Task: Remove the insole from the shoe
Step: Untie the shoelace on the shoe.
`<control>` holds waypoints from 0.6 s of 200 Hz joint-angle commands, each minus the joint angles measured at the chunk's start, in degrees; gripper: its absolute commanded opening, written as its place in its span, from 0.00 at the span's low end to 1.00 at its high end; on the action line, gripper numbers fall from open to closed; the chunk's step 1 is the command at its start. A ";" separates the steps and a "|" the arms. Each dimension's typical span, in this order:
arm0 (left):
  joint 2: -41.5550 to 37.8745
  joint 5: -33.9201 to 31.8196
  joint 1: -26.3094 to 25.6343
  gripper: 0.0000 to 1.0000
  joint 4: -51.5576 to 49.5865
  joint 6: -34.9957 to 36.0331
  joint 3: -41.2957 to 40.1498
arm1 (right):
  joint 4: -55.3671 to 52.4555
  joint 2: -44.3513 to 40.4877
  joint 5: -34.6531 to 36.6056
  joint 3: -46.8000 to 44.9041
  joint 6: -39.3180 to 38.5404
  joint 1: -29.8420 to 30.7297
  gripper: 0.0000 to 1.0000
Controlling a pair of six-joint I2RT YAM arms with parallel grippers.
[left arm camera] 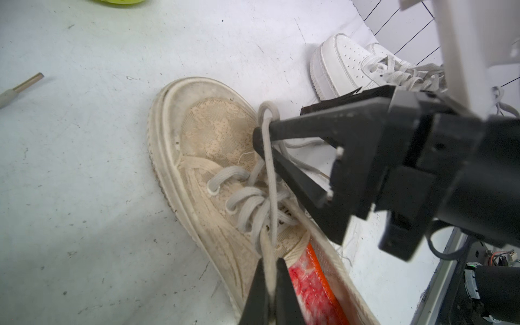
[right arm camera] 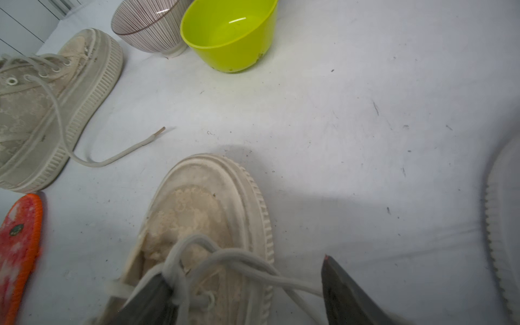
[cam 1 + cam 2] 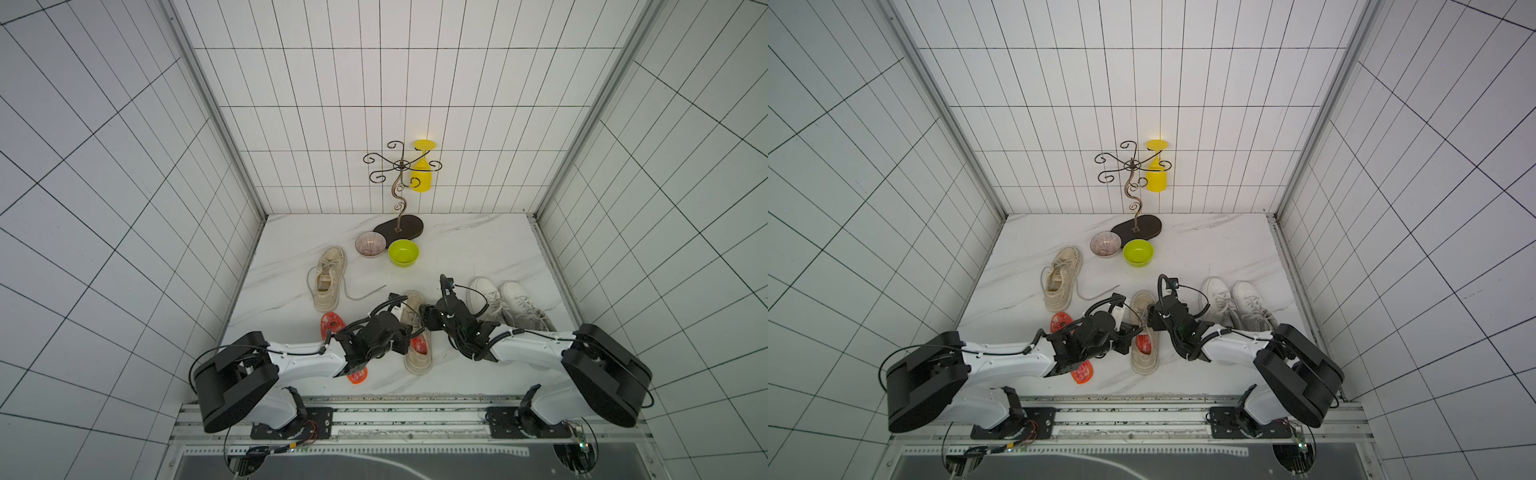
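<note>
The beige shoe lies at the front centre of the table, toe away from me. A red, orange-edged insole lies inside its opening. My left gripper is shut on the shoe's lace just above the tongue and holds it taut. My right gripper stands open over the laces. A loop of lace is caught round one of its fingers, and the other finger is clear of the shoe.
A second red insole lies loose under my left arm. Another beige shoe lies to the back left, with a pair of white sneakers to the right. Behind stand a striped bowl, a green bowl and a wire stand holding a yellow cup.
</note>
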 commanded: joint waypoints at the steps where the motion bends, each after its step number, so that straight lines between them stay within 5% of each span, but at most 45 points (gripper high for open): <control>1: -0.90 2.16 -1.18 0.00 2.61 1.29 0.99 | 0.12 1.00 4.29 4.56 2.42 -2.32 0.80; 120: -1.80 1.42 -1.37 0.00 3.04 1.33 -0.62 | -1.79 -2.05 7.55 9.79 4.50 -11.57 0.90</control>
